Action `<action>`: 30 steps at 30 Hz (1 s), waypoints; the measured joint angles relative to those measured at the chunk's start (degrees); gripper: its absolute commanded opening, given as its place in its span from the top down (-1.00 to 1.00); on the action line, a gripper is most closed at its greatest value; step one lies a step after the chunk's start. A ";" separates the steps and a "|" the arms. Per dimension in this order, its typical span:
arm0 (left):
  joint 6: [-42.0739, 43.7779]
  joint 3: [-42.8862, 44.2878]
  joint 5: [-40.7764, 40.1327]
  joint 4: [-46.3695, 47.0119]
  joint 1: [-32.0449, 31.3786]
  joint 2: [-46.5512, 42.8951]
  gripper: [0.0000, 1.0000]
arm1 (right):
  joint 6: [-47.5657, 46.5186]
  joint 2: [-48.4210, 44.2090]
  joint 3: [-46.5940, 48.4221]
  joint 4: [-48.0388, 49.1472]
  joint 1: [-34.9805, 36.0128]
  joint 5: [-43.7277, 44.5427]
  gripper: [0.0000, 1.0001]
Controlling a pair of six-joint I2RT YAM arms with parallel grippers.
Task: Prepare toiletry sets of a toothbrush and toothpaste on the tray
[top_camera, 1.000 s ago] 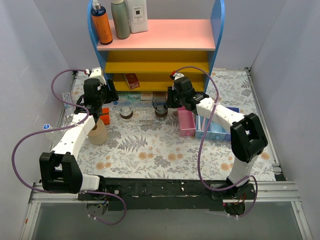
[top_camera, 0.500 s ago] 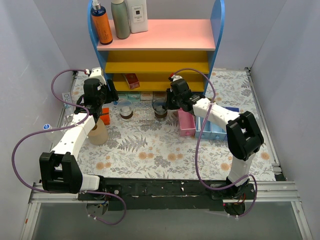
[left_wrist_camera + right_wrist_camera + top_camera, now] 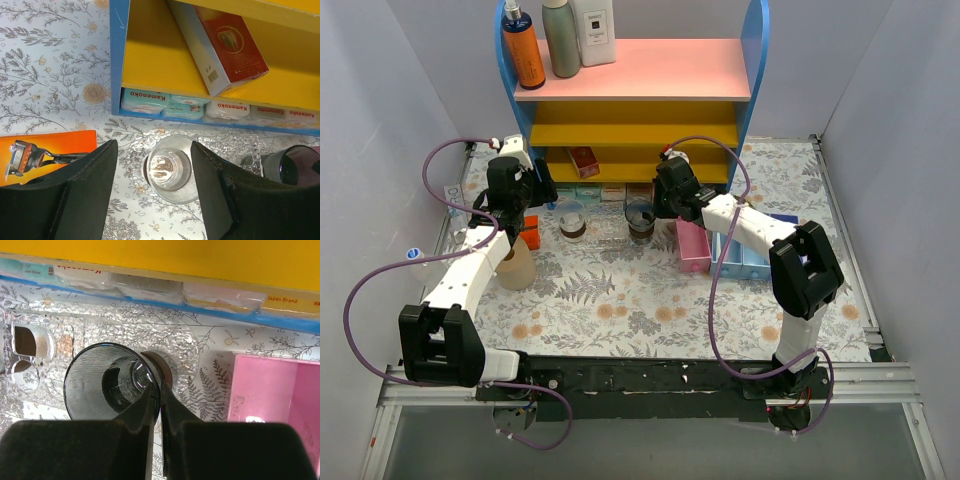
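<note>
Shelving in blue, pink and yellow, the shelf (image 3: 650, 68), stands at the back of the flowered table (image 3: 620, 300), and both arms reach toward its foot. Just in front of the shelf's lowest board lies the tray (image 3: 100, 325), clear and pebbled, running along the board's edge.

Two cups are on the tray. The dark cup (image 3: 95, 385) sits toward the shelf's right half. The right gripper (image 3: 159, 390) is clenched on it, one finger inside the rim and one outside, with the cup's wall pinched between them. Whether the cup's base rests on the tray or is raised off it I cannot tell. The pink bin (image 3: 235, 390) is just beside this cup, on the side away from the shelf's left post.

The clear cup (image 3: 169, 169) stands upright on the tray nearer the shelf's left post. The left gripper (image 3: 152, 145) is above it, released, its fingers spread wide to either side and touching nothing.

An orange box (image 3: 45, 150) lies outside the shelf's left post. White packs (image 3: 150, 97) line the floor under the shelf, and a red box (image 3: 230, 42) leans on the yellow board above them.
</note>
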 measured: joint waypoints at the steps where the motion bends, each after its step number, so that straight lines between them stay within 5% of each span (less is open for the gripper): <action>1: 0.00 0.00 0.11 0.00 0.00 0.00 -0.20 | 0.35 0.00 0.00 -0.09 0.00 0.17 0.89; 30: -1.49 0.00 3.43 0.02 0.00 -0.02 -0.21 | 19.93 0.28 0.70 -4.39 4.72 16.87 0.97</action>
